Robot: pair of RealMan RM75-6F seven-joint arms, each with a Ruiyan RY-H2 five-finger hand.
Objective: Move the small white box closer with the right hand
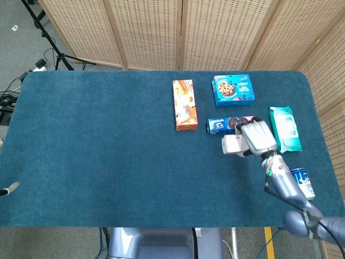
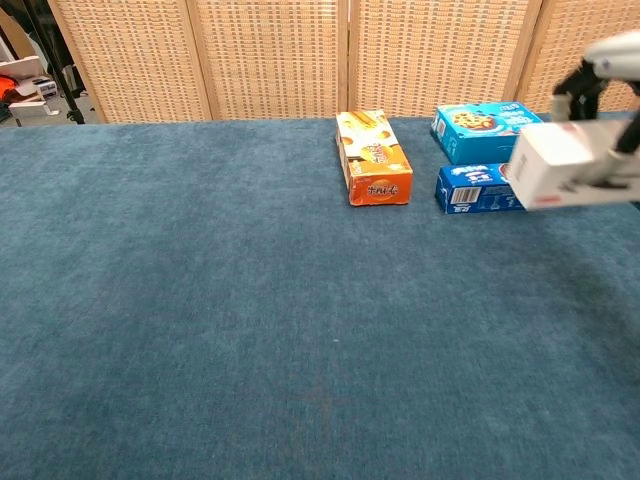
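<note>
My right hand (image 1: 257, 137) grips the small white box (image 1: 233, 144) and holds it in the air, just nearer to me than the long blue cookie box (image 1: 222, 125). In the chest view the white box (image 2: 550, 168) hangs at the right edge, in front of the blue cookie box (image 2: 470, 189), with my right hand (image 2: 610, 110) wrapped over its far side and partly cut off by the frame. A fingertip of my left hand shows at the head view's left edge.
An orange snack box (image 1: 183, 104) lies left of the cookie box, and a square blue cookie box (image 1: 232, 89) sits behind it. A green wipes pack (image 1: 284, 128) lies at the table's right edge, with a blue can (image 1: 300, 181) nearer me.
</note>
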